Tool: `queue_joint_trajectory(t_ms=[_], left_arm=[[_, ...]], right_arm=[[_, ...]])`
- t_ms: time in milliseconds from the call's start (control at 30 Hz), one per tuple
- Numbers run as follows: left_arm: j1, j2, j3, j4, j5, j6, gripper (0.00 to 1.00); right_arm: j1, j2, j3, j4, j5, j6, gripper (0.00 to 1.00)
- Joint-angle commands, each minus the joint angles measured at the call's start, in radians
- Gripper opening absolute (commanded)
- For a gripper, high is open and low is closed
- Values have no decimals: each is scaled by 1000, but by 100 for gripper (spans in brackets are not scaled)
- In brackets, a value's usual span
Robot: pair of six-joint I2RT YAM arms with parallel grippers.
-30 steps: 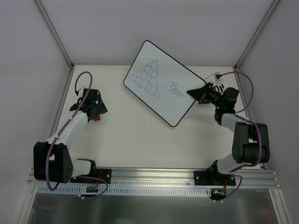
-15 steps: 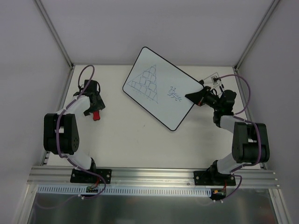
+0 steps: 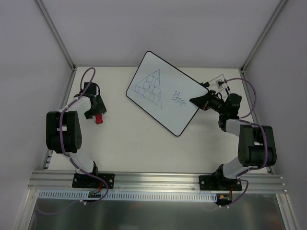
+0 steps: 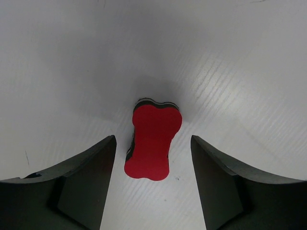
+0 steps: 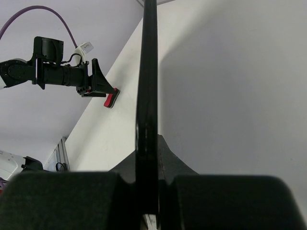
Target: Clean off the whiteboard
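The whiteboard (image 3: 163, 103) is white with a thin black rim, and it hangs tilted over the back middle of the table. It bears a pen pyramid of blocks (image 3: 151, 86) and a small scribble (image 3: 180, 98). My right gripper (image 3: 197, 102) is shut on its right edge. In the right wrist view the board's rim (image 5: 147, 72) runs edge-on up from the right gripper (image 5: 151, 191). A red bone-shaped eraser (image 4: 152, 141) lies flat on the table. My left gripper (image 4: 153, 141) straddles it, open, with a gap on each side. From above, the left gripper (image 3: 97, 114) sits at the left over the eraser (image 3: 99, 119).
A small clear holder with dark pens (image 3: 221, 82) stands at the back right, behind the right wrist. White walls and metal posts (image 3: 56, 36) close in the table on three sides. An aluminium rail (image 3: 158, 179) runs along the near edge.
The left gripper's jaws have narrowed around the eraser, and the left arm has folded its elbow back. The right gripper has shifted the whiteboard slightly.
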Motion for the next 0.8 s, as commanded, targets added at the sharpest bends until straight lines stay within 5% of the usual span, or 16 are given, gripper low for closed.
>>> queue_joint_trajectory(t_ms=[0, 233, 500, 767], left_arm=[[9, 19, 3, 24, 39, 24, 64], [9, 53, 25, 30, 70, 31, 47], [6, 36, 23, 30, 128, 44, 11], [-136, -27, 106, 74, 131, 145, 12]], right_arm=[[8, -26, 25, 206, -32, 21, 0], [8, -21, 21, 205, -32, 20, 0], [16, -15, 28, 202, -38, 20, 0], [79, -23, 5, 170, -42, 7, 0]])
